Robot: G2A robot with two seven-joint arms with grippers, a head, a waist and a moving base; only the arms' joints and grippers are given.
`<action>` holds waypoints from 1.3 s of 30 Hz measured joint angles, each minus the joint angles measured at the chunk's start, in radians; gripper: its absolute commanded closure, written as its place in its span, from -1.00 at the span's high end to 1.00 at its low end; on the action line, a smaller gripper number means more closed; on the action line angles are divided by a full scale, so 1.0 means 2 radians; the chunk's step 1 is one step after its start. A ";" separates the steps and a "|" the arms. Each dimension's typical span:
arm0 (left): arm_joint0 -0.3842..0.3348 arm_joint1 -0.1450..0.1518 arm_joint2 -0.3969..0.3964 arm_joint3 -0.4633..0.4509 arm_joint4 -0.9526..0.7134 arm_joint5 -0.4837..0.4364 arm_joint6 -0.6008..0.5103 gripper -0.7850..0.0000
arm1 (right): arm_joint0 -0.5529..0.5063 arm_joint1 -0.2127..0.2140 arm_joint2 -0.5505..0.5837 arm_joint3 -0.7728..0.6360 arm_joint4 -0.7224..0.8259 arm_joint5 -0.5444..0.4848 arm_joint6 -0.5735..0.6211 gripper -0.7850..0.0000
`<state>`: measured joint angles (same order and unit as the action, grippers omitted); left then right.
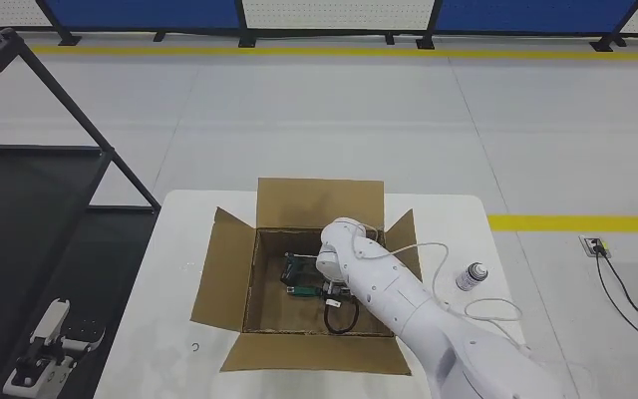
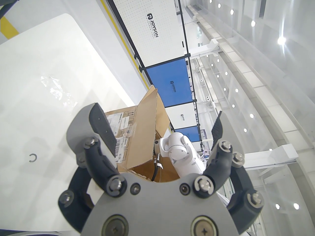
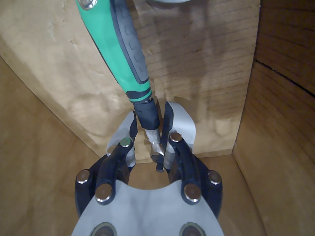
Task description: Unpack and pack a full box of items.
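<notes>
Right end effector (image 3: 150, 124) is about to grasp the tool (image 3: 115, 37) by its thin neck in the box (image 3: 49, 160), left end effector (image 2: 158, 121) released; we fear the long handle ahead could pivot loose.

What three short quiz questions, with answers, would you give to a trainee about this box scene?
1. True or false: the right gripper is inside the cardboard box.
2. What are its fingers closed on? A) green-handled tool B) sponge C) nothing
3. Fill in: the left gripper is ____ and holds nothing.
Key: 1 true; 2 C; 3 open.
</notes>
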<state>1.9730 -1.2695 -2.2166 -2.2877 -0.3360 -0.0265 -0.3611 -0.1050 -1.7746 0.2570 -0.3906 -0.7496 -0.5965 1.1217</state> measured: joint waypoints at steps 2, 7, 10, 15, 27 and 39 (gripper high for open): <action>0.000 0.000 -0.001 0.001 -0.001 -0.001 -0.001 1.00 | 0.000 -0.005 0.000 0.007 -0.002 -0.001 0.000 -0.34; 0.002 -0.002 -0.005 0.004 -0.007 -0.004 -0.003 1.00 | 0.000 -0.015 -0.001 0.024 -0.005 -0.006 -0.001 -0.45; 0.003 -0.003 -0.007 0.004 -0.012 -0.006 -0.005 1.00 | 0.001 -0.021 0.000 0.035 -0.007 -0.007 -0.002 -0.66; 0.005 -0.004 -0.010 0.006 -0.018 -0.010 -0.008 1.00 | 0.002 -0.029 0.002 0.054 -0.007 -0.008 -0.006 -1.00; 0.004 -0.006 -0.009 0.004 -0.013 -0.007 -0.015 1.00 | 0.025 -0.031 0.017 0.085 -0.004 -0.028 -0.051 -1.00; -0.007 -0.006 -0.004 0.002 0.000 0.003 -0.021 1.00 | 0.040 -0.018 0.024 0.072 -0.021 -0.045 -0.067 -1.00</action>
<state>1.9594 -1.2807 -2.2236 -2.2839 -0.3370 -0.0205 -0.4038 -0.0257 -1.8105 0.3052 -0.2468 -0.7925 -0.6870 0.9885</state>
